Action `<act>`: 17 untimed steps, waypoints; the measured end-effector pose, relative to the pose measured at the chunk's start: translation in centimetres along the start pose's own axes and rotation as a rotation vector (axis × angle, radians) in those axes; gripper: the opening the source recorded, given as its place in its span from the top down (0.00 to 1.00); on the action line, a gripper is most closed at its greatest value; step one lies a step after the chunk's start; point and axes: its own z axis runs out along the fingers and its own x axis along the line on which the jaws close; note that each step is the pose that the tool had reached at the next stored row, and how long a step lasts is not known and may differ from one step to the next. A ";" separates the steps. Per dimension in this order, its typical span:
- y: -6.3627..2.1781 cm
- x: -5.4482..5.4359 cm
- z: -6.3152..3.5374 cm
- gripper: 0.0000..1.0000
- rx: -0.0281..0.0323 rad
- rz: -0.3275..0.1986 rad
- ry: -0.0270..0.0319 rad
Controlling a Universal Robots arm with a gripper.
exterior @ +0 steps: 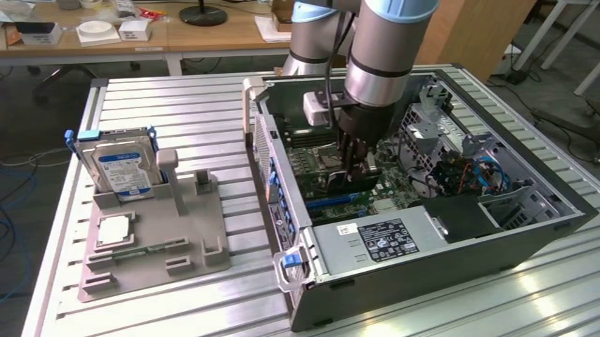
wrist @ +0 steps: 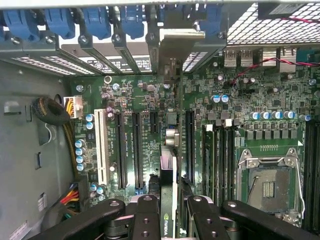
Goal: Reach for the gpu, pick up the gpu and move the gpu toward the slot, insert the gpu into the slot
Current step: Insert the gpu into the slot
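Note:
My gripper (exterior: 361,165) reaches down into the open computer case (exterior: 440,270), over the green motherboard (wrist: 235,115). Its black fingers (wrist: 146,216) are shut on the gpu (wrist: 166,170), a thin dark card seen edge-on in the wrist view. The card's metal bracket (wrist: 174,50) stands against the row of rear expansion openings. The card stands upright over the board, between long black slots (wrist: 137,150) on either side. The slot under it is hidden by the card, and I cannot tell whether its edge is seated.
Beside the case, at the exterior view's left, a grey fixture (exterior: 154,246) holds a blue-labelled hard drive (exterior: 122,165) and a small silver chip (exterior: 112,230). The power supply (exterior: 375,242) fills the case's near end. An open CPU socket (wrist: 267,187) and blue bracket latches (wrist: 95,22) lie near the card.

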 end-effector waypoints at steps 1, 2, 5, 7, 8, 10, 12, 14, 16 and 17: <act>0.00 0.0 0.03 0.74 0.0000 0.000 0.0001; 0.01 0.0 0.06 0.74 0.0000 0.000 0.0001; 0.09 0.0 0.20 0.74 0.0000 0.000 0.0000; 0.25 0.0 0.34 0.74 0.0000 0.000 0.0000; 0.34 0.0 0.42 0.74 0.0000 0.000 0.0000; 0.44 0.0 0.63 0.74 0.0001 0.000 -0.0001; 0.48 0.0 0.90 0.74 0.0001 0.000 0.0000; 0.50 0.0 1.17 0.74 0.0000 0.000 -0.0001; 0.51 0.0 1.35 0.74 0.0000 0.000 0.0000; 0.51 0.0 1.42 0.74 -0.0001 0.000 0.0001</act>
